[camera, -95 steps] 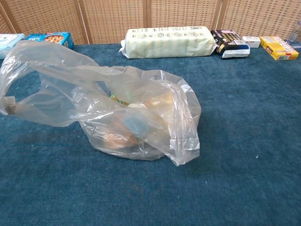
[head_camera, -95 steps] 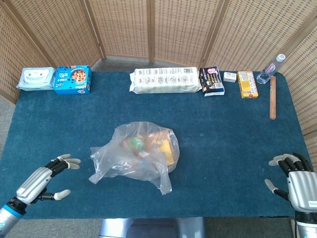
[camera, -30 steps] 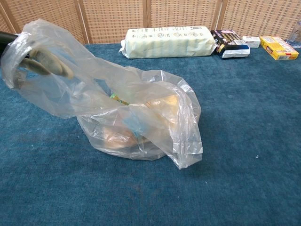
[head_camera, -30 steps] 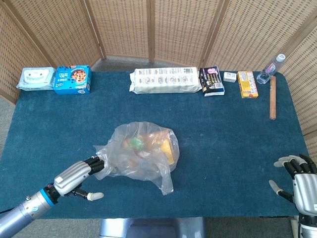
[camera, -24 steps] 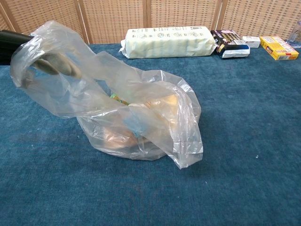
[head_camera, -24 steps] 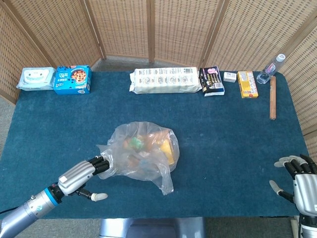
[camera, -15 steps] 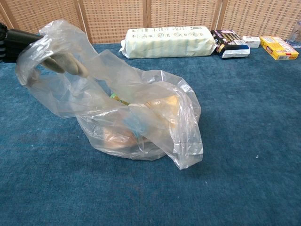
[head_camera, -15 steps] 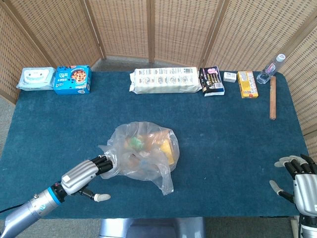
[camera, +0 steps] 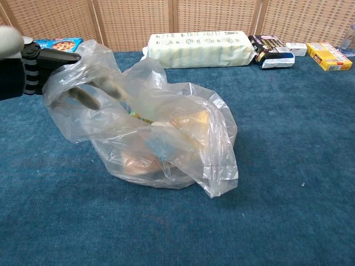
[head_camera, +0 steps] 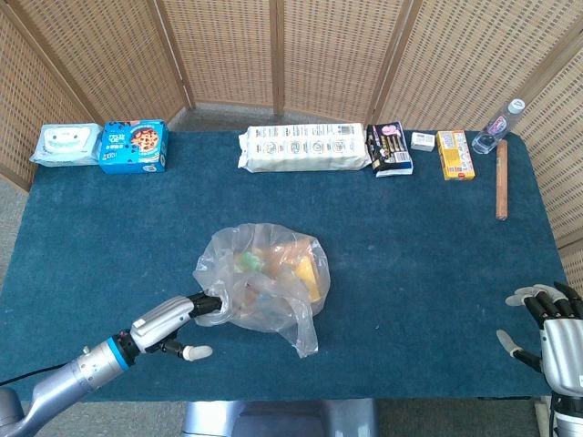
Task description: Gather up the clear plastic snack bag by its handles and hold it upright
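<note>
on the blue felt table (head_camera: pixel 410 237), left hand (head_camera: pixel 168 326) fingers poke into the crinkly clear bag's (head_camera: pixel 264 282) handle loop; right hand (head_camera: pixel 551 337) splayed, empty.

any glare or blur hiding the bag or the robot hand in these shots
Head view: even light, sharp, faint sheen on the clear bag. Chest view: the bag is sharp, but the left robot hand at the near left edge is soft and partly cropped, its fingers hazy behind crinkled plastic.
</note>
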